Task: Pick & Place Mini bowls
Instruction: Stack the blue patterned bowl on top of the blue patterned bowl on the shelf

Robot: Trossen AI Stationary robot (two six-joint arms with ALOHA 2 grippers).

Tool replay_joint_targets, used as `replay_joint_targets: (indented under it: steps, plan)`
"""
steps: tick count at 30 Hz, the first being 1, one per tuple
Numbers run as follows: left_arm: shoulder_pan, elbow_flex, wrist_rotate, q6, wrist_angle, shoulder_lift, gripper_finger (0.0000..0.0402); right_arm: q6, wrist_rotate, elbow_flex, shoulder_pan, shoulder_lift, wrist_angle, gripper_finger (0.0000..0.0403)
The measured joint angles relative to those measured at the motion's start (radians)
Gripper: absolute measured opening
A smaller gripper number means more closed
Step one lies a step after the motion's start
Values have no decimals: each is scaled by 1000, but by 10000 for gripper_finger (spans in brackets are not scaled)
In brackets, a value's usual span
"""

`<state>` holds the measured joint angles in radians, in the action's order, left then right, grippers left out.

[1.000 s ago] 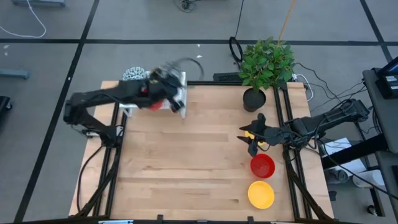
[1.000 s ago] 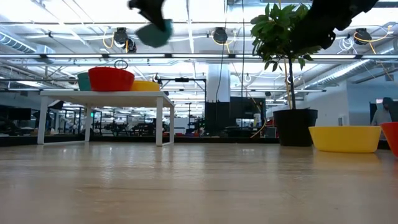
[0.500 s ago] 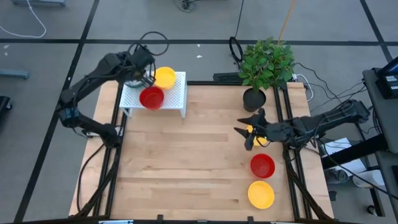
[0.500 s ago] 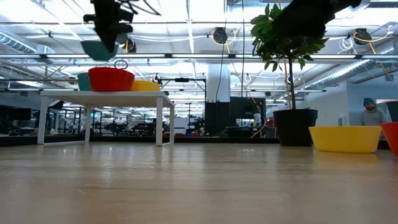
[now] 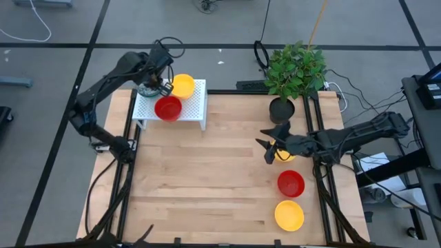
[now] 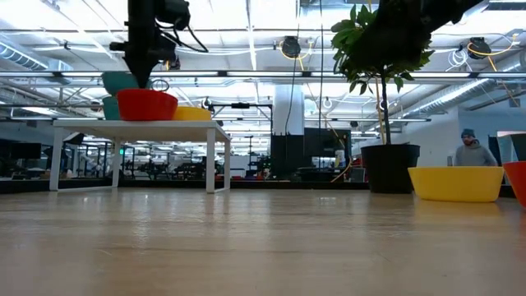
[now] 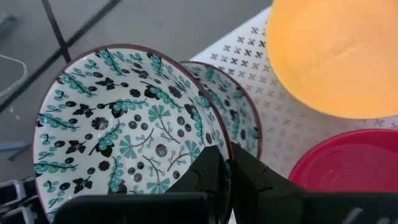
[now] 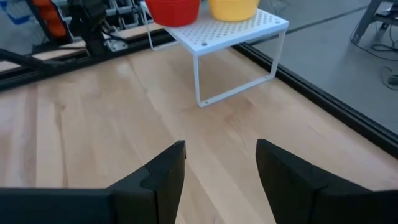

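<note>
My left gripper [image 5: 157,85] is over the far left part of the white perforated rack [image 5: 197,103], shut on a white mini bowl with a blue-green pattern [image 7: 124,130]. A second patterned bowl [image 7: 236,106] sits right behind it on the rack. A red bowl [image 5: 168,108] and a yellow bowl [image 5: 182,85] stand on the rack top. My right gripper [image 5: 269,149] is open and empty, above the table at the right, next to a yellow bowl [image 5: 284,153] partly hidden by it. A red bowl [image 5: 291,183] and a yellow bowl [image 5: 289,215] stand on the table nearer the front. My left gripper [image 7: 227,165] holds the patterned bowl by its rim [image 7: 214,127], one finger [image 7: 206,174] inside the bowl and one [image 7: 252,177] outside. The bowl is tilted, its hollow facing the wrist camera. Whether it touches the second patterned bowl or the rack, I cannot tell.
A black pot with a green leafy plant [image 5: 295,72] stands at the table's far right corner, just beyond my right arm. The middle and left of the wooden table [image 5: 207,179] are bare wood. A person [image 6: 471,150] shows in the room beyond the table.
My left gripper has carried the patterned bowl from over the rack's near right part toward its far left part and has come down close to the rack top. My right gripper has drifted a little toward the table's left, still open.
</note>
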<state>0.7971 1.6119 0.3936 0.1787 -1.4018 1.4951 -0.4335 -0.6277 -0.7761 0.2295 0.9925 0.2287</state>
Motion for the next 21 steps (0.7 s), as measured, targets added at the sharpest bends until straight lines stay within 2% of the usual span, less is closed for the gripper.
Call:
replay_joint_targets:
  steps: [21]
  plan:
    - [8,0,-94,-18,-3,103,17,8,1,0,0,25,-15,187]
